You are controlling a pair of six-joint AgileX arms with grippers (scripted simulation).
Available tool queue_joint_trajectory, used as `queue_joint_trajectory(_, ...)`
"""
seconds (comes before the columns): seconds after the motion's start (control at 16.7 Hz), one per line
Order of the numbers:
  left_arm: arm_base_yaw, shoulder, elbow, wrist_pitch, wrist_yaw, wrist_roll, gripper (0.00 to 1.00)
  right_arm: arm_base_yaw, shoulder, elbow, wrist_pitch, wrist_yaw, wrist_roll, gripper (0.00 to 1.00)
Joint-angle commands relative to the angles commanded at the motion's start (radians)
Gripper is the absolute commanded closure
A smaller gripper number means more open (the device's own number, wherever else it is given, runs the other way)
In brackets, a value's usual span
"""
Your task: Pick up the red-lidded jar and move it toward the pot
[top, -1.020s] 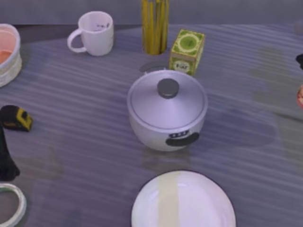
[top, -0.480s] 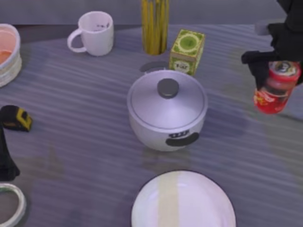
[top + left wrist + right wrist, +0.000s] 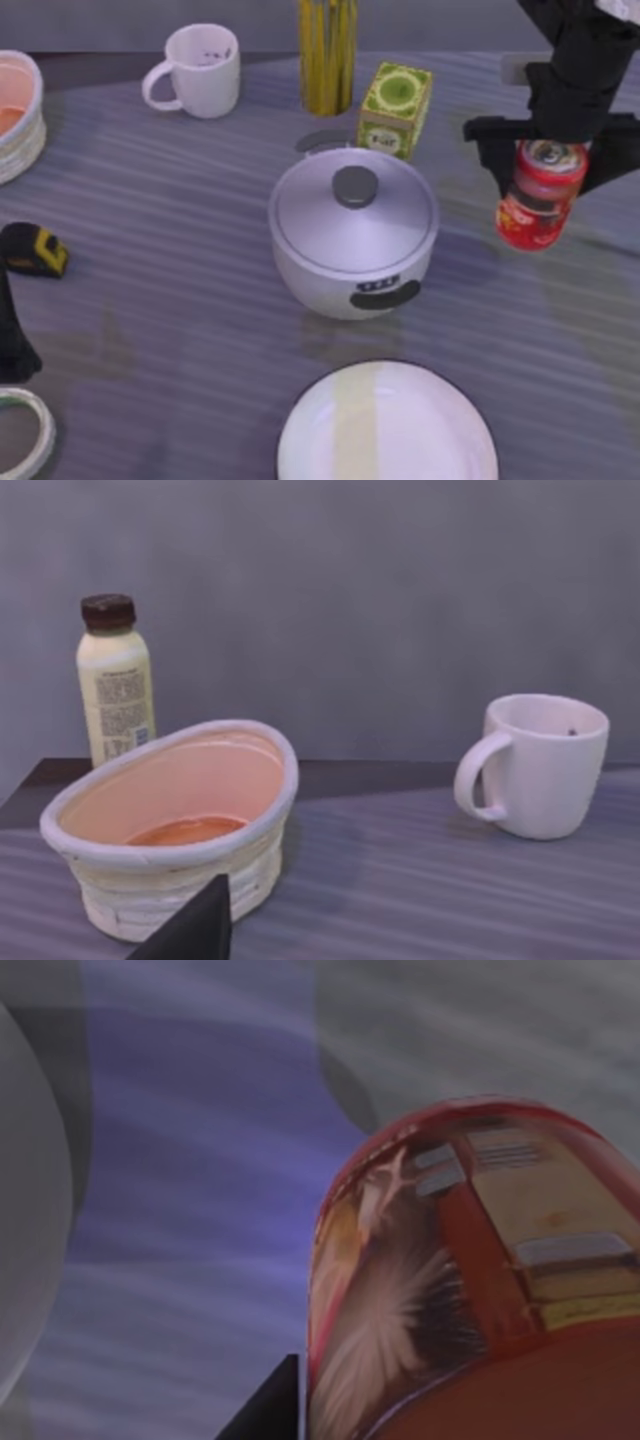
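Observation:
The red-lidded jar (image 3: 540, 195) hangs tilted above the table at the right, clamped between the black fingers of my right gripper (image 3: 548, 165), which is shut on it. In the right wrist view the jar (image 3: 470, 1280) fills the lower right of the picture beside one dark finger (image 3: 275, 1410). The silver-grey pot (image 3: 352, 230), with its domed lid, dark knob and black handle, stands at the table's middle, left of the jar with a gap between them. My left arm (image 3: 12, 340) stays parked at the left edge; one fingertip (image 3: 195, 930) shows in its wrist view, with nothing held.
A white mug (image 3: 200, 68), a tall yellow container (image 3: 327, 50) and a green-and-yellow box (image 3: 395, 108) stand behind the pot. A basket (image 3: 15, 110) and a tape measure (image 3: 35, 250) are at the left. A white plate (image 3: 388, 425) lies in front.
My right arm has come in from the right edge with the jar and carried it leftward, closer to the pot. The left arm and everything else have not moved.

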Motion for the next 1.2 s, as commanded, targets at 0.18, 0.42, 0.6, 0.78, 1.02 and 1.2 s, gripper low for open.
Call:
queue_joint_trajectory(0.18,0.000,0.000,0.000,0.000,0.000,0.000,0.00,-0.004,-0.003,-0.019,0.016,-0.001,0.000,1.00)
queue_joint_trajectory(0.42,0.000,0.000,0.000,0.000,0.000,0.000,0.00,-0.001,0.020,-0.116,0.146,0.000,0.003,1.00)
queue_joint_trajectory(0.6,0.000,0.000,0.000,0.000,0.000,0.000,0.00,0.002,0.032,-0.147,0.179,0.000,0.003,1.00)
queue_joint_trajectory(0.78,0.000,0.000,0.000,0.000,0.000,0.000,0.00,0.002,0.032,-0.147,0.179,0.000,0.003,0.92)
queue_joint_trajectory(1.02,0.000,0.000,0.000,0.000,0.000,0.000,0.00,0.002,0.032,-0.147,0.179,0.000,0.003,0.62)
queue_joint_trajectory(1.2,0.000,0.000,0.000,0.000,0.000,0.000,0.00,0.002,0.032,-0.147,0.179,0.000,0.003,0.40)
